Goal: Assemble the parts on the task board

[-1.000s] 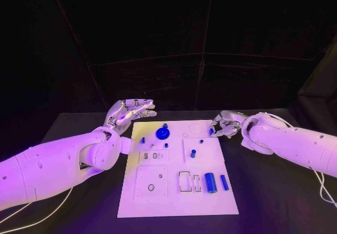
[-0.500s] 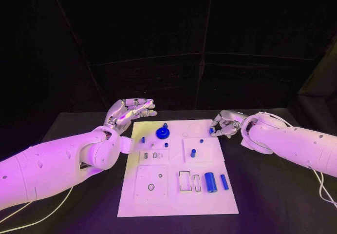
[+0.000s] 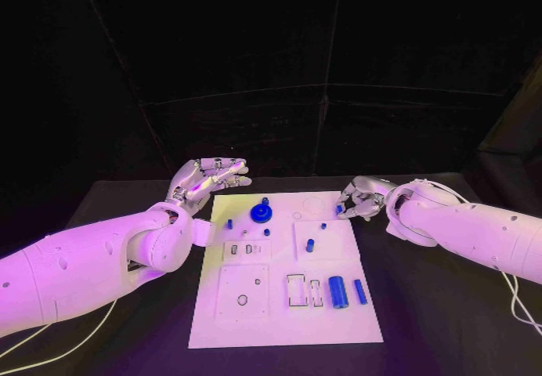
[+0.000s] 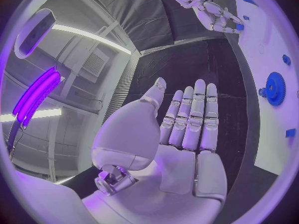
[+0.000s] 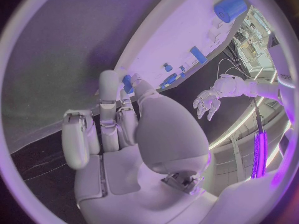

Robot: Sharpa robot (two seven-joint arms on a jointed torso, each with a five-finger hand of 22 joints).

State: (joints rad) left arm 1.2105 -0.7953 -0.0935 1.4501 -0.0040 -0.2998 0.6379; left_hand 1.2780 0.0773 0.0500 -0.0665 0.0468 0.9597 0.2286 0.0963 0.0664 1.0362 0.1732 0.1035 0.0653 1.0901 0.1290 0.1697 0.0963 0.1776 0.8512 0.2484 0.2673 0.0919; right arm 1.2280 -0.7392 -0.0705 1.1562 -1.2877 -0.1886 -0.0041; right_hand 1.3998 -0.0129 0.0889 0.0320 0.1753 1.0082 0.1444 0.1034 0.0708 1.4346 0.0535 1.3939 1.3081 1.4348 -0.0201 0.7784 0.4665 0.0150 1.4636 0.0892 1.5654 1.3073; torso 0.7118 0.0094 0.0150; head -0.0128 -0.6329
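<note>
Parts [image 3: 337, 292] on task board [image 3: 260, 321]

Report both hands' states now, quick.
Left hand: open, fingers extended, holding nothing, beside the task board.
Right hand: pinching a small blue part at the board's far right edge.

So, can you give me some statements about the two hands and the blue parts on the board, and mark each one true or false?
1. The left hand is open, fingers apart, holding nothing. True.
2. The left hand hovers over the near edge of the task board. False: it is beyond the board's far left corner.
3. The right hand pinches a small blue part at the board's far right edge. True.
4. The blue gear lies off the board on the black table. False: it sits on the board's far part.
5. Two blue cylinders lie side by side on the board's near right part. True.
</note>
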